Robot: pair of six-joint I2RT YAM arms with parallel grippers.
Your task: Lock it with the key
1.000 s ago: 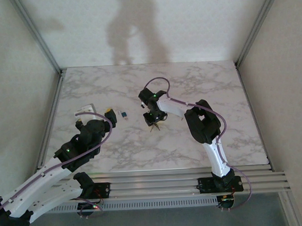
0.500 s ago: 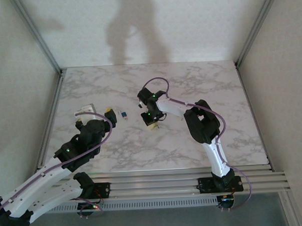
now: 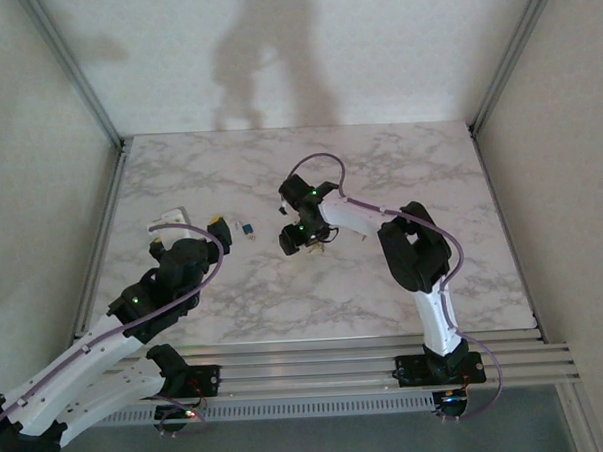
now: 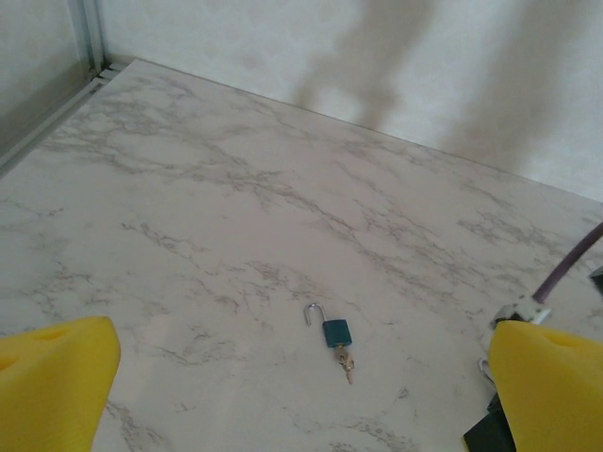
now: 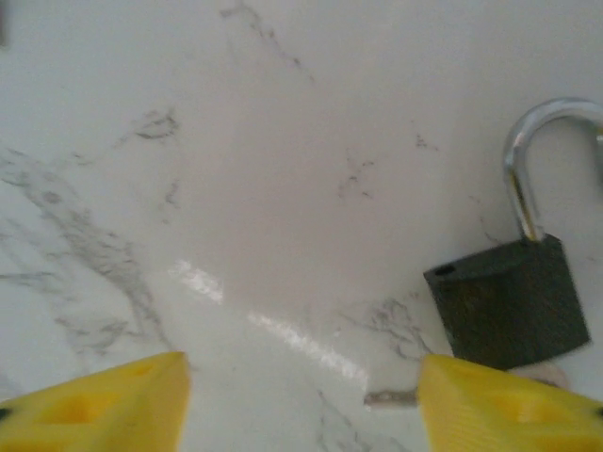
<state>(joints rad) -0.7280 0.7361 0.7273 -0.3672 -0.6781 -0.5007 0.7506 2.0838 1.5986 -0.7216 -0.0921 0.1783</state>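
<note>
Both jaws spread, empty; right jaws low over surface (image 5: 283, 141), black padlock (image 5: 509, 301) just beside, shackle open. Step: grasp key (image 5: 386, 399) — pale sliver by padlock base, hard to make out; next needs centred, fine pinch.

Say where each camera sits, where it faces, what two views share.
Top external: above, behind the bases, looking down at the table; left arm and right arm show.
Left wrist: high, facing the blue padlock; open left gripper.
Right wrist: close over the dark padlock; open right gripper.
Top and left wrist share the blue padlock.
</note>
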